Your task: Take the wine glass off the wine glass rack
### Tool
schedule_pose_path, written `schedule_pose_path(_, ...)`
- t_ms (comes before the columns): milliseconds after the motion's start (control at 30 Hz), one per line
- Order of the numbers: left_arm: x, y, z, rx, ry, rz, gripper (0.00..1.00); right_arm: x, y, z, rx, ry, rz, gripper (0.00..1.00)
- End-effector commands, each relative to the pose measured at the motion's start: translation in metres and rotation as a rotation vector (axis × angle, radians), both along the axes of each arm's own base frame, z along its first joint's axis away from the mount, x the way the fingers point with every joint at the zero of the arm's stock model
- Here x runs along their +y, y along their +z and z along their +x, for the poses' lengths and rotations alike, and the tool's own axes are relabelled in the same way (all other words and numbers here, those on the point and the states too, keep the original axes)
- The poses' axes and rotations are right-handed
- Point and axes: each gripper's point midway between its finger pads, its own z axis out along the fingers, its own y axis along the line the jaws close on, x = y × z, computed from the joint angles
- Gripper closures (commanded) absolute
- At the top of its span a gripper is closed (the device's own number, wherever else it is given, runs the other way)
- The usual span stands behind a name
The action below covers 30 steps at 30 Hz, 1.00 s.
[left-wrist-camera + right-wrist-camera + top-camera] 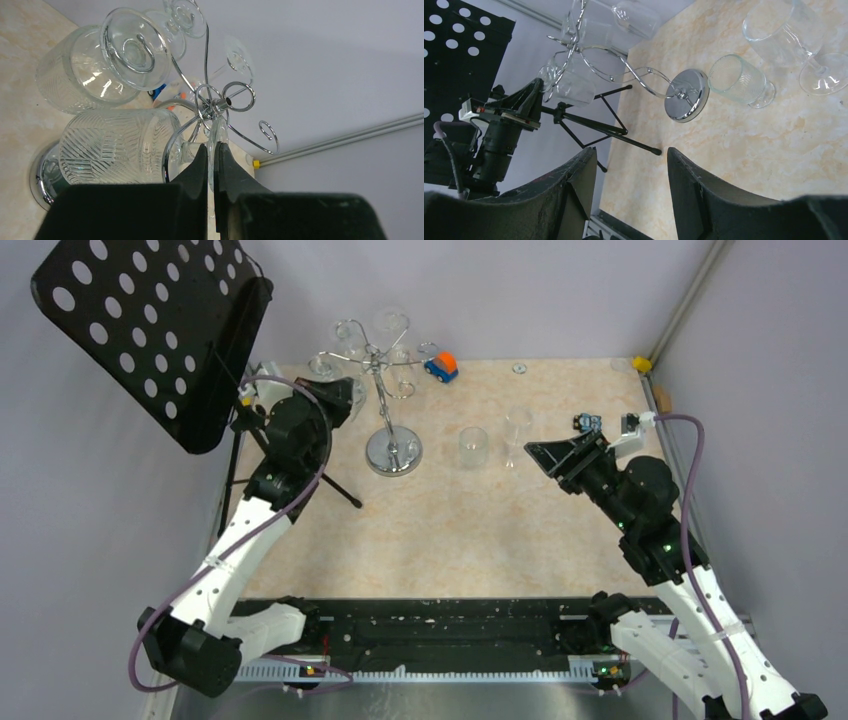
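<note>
From the top camera, the rack (393,452) stands on the table (450,530). My left arm (290,440) reaches in at the rack's left side, up by its curled wires. The glass I'm after is mostly lost behind the arm here, so I lean on the wrist view. The right jaws sit well to the rack's right, past two glasses (472,447) standing on the table.

On the left wrist camera, the left jaws are drawn almost together on the thin foot of the patterned wine glass (117,147). It hangs upside down from a wire just beside the rack's hub. I take the foot as clamped, though the clear rim is hard to trace. A second glass (95,65) hangs close alongside. To do this well, I'd slide the foot outward along its wire, away from the hub. I'd keep it level until it clears the scroll end, and only then lower it. I'd go slowly, since a tug could tip the rack or knock the neighbour.

On the right wrist camera, the right jaws stand wide apart, holding nothing, and face the rack's round base. They could steady that base if the rack rocks.
</note>
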Motion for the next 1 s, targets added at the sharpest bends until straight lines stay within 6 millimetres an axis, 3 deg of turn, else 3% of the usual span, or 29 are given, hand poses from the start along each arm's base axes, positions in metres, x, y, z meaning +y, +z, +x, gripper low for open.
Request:
schedule_pose_path(0,-0.013,0.045,0.0,-0.144,-0.067,-0.064,1.0,-0.003,0.01,-0.002,-0.042,-0.008,0.008,0.45)
schedule_pose_path(300,-0.037,0.048,-0.002,-0.132,-0.189,-0.093,1.0,-0.002,0.011,-0.003,-0.046,-0.003,0.009,0.44)
schedule_pose_path(633,-0.053,0.053,-0.02,-0.128,-0.242,-0.101,1.0,-0.002,0.013,-0.005,-0.048,0.0,0.017,0.4)
schedule_pose_path(967,-0.056,0.049,-0.037,-0.097,-0.251,-0.068,1.0,0.001,0.013,-0.006,-0.048,0.014,0.031,0.36)
